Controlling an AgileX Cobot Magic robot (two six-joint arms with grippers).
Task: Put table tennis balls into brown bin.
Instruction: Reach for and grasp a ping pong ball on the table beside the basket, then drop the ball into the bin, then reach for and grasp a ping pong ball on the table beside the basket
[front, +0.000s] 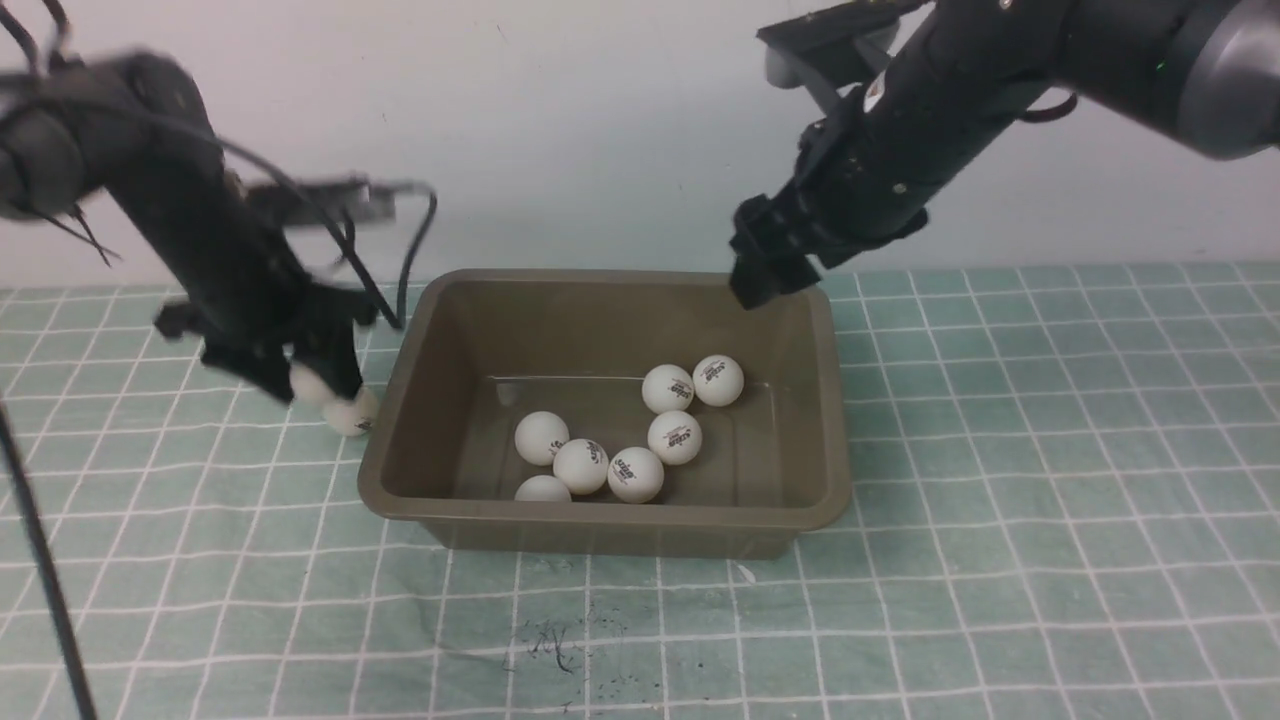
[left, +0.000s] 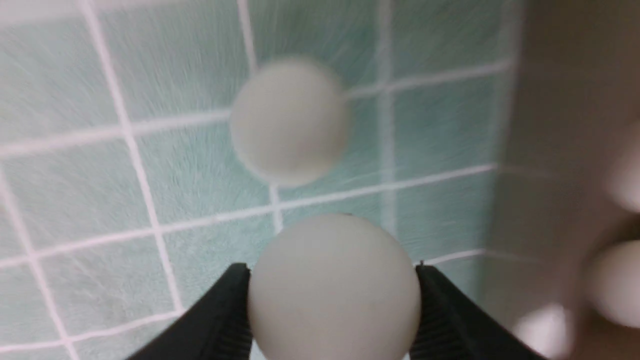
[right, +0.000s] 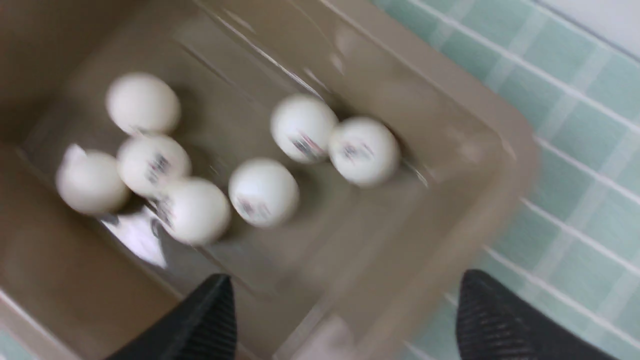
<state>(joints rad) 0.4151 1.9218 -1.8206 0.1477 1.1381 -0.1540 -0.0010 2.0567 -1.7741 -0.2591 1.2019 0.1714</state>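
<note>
1. While seven white balls (front: 580, 466) lie inside the brown bin (front: 604, 513), two are outside it, beyond its left wall: one in the left gripper (front: 312, 375), the other a loose ball (front: 352, 412) on the tabletop (front: 1050, 480).
2. The left gripper's fingertips stand a ball's width apart, pressed to opposite sides of the held ball (left: 335, 290). The grip looks centred, but the ball is smooth and round; if the tips sit off its widest line, it could squirt out during the lift.
3. The loose ball is beside the bin's left wall, near the held one. A low sideways swing could knock it away toward the tabletop's left edge, so going straight up first seems wiser.
4. The bin's left rim is the next hazard: carried too low, the ball or fingers could strike it, shoving the bin or losing the ball outside.
5. The right gripper (front: 770, 265) is spread wide with nothing between its fingers, above the bin's far right corner. If it stays there, the arms could crowd each other should the left one reach far across.
6. Released high, the ball might bounce off those inside; a low drop near the left wall looks safer.
</note>
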